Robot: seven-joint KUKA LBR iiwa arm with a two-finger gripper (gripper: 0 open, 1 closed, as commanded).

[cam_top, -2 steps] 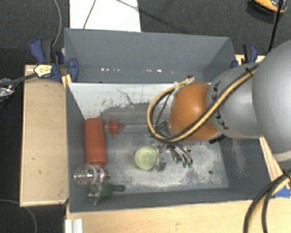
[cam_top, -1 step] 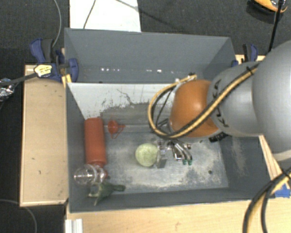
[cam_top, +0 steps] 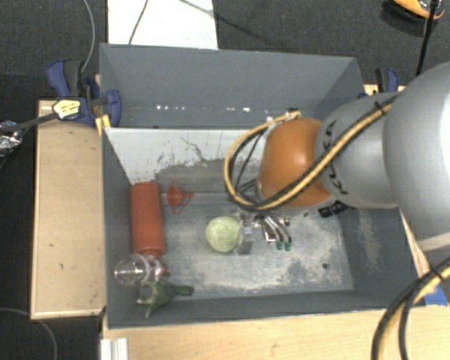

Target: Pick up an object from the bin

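My gripper [cam_top: 268,232] hangs low over the middle of the bin floor, under the arm's orange cover. A pale green ball [cam_top: 223,235] lies right beside it on its left, touching or nearly touching it. Farther left, a small orange-red funnel-shaped piece [cam_top: 176,198] stands near the back wall. A long red cylinder [cam_top: 146,218] lies along the left wall.
In the front left corner lie a clear glass-like round piece [cam_top: 133,270] and a dark green toy-like thing [cam_top: 159,293]. The arm comes in from the right and covers the bin's right back part. Bare floor shows in front of the gripper and to its right.
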